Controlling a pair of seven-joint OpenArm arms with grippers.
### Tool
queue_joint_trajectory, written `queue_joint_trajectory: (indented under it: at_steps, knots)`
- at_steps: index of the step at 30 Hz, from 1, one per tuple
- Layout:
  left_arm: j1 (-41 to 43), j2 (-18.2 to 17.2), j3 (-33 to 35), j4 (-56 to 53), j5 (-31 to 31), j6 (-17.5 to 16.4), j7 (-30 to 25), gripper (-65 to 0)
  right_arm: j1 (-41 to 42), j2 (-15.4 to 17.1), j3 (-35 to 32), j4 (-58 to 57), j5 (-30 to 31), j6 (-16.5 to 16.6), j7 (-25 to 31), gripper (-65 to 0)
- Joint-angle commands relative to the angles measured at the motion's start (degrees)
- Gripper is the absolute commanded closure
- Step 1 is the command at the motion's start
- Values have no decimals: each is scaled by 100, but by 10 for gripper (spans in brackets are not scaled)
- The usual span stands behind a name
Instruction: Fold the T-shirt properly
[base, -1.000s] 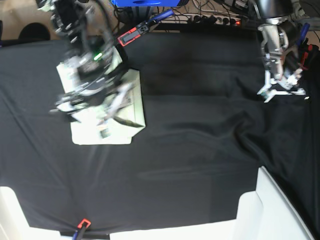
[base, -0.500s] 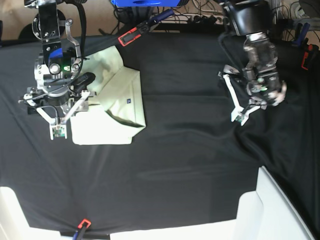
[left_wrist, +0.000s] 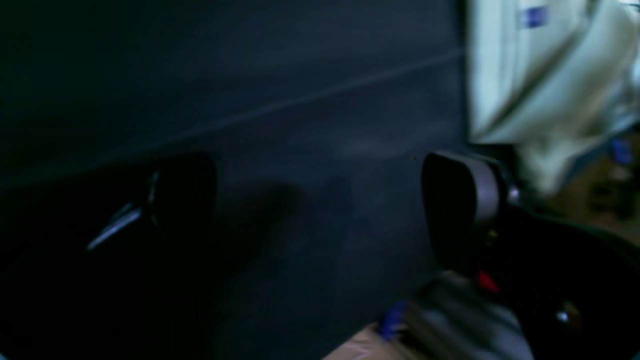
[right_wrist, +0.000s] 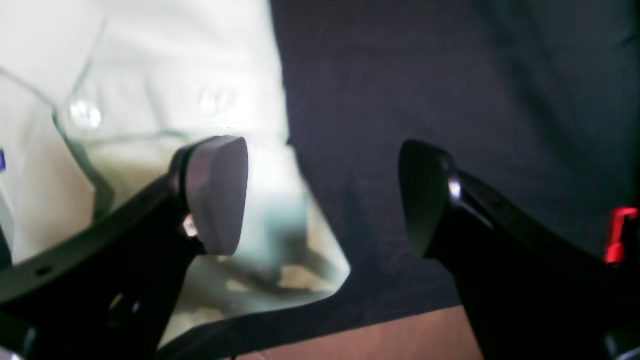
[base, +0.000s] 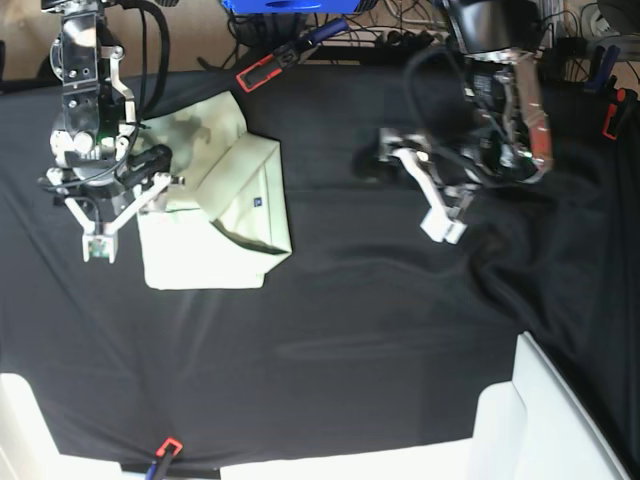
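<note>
No writing can be read anywhere; the only mark is a tiny blue patch (base: 257, 201) on the T-shirt (base: 225, 225), too small and blurred to make out.

The T-shirt lies only partly and unevenly folded in the upper left of the base view, flat on the black cloth (base: 340, 320) that covers the bench, collar edge showing across its middle. In the right wrist view it fills the left half of the frame; in the left wrist view it sits in the upper right corner.

The right pincer (base: 92, 213) hangs at the T-shirt's left edge, its jaws spread and gripping nothing. The left pincer (base: 415, 185) is over bare cloth right of centre, well apart from the T-shirt, jaws wide and empty.

A red-and-black clip (base: 262, 70) sits at the top edge, another red clip (base: 167, 447) at the bottom edge, and white panels (base: 545, 420) fill the lower right corner.

Against the frame 0.5 seconds before, the left pincer has swung further left toward the centre, and the right pincer has shifted slightly up and left. The T-shirt has not moved.
</note>
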Motion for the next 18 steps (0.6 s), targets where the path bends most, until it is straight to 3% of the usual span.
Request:
queue_joint_trajectory:
  at_steps: [1, 9, 13, 18]
  knots:
    - [-96, -64, 79, -8, -176, -30, -50, -650, 35, 28, 28, 62, -35, -5, 107, -443]
    - [-377, -82, 1362, -403, -1012, -30, -94, -650, -62, 28, 19, 0, -35, -5, 107, -441]
    - [-606, -73, 1723, -790, -1495, -30, -94, -650, -123, 28, 19, 27, -35, -5, 116, -441]
    - [-852, -55, 1828, -1660, -1618, -30, -94, -650, -158, 28, 19, 36, -35, -5, 116, -441]
